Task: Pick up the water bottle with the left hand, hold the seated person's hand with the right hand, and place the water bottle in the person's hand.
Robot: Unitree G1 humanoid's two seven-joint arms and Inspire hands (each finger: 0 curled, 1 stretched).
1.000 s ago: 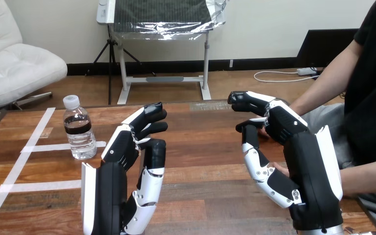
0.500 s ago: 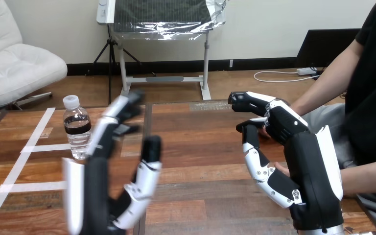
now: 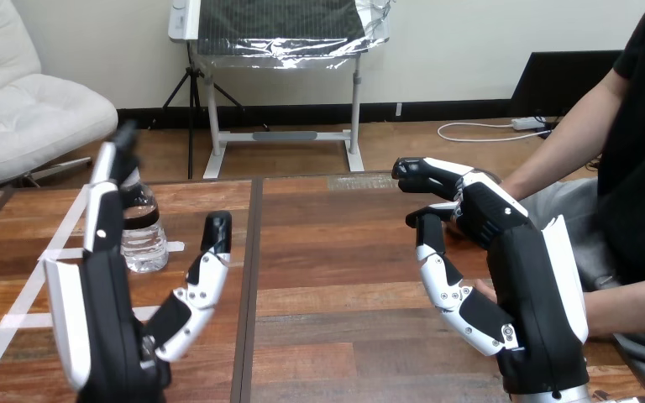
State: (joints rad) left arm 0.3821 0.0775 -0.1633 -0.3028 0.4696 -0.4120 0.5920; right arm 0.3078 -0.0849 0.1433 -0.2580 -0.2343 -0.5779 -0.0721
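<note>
Here the left hand is standing upright over the near part of the wooden table. It is released, with its fingers pointing straight up and its thumb spreading out to the side, away from the palm. The water bottle is standing upright on the table just beyond those fingers, on their far side. The fingers are covering its top and one edge, so whether they are touching it cannot be told. The thumb is sitting apart from the bottle, nearer the robot. A strip of white tape is running along the table past the outer side of this hand.

Well apart, across the table from the left thumb, the right hand is hanging raised with its palm turned to the left. The person's hand is showing as a sliver just beside its palm, and the person's forearm is passing behind its wrist. Whether the right hand is grasping that hand cannot be told.
</note>
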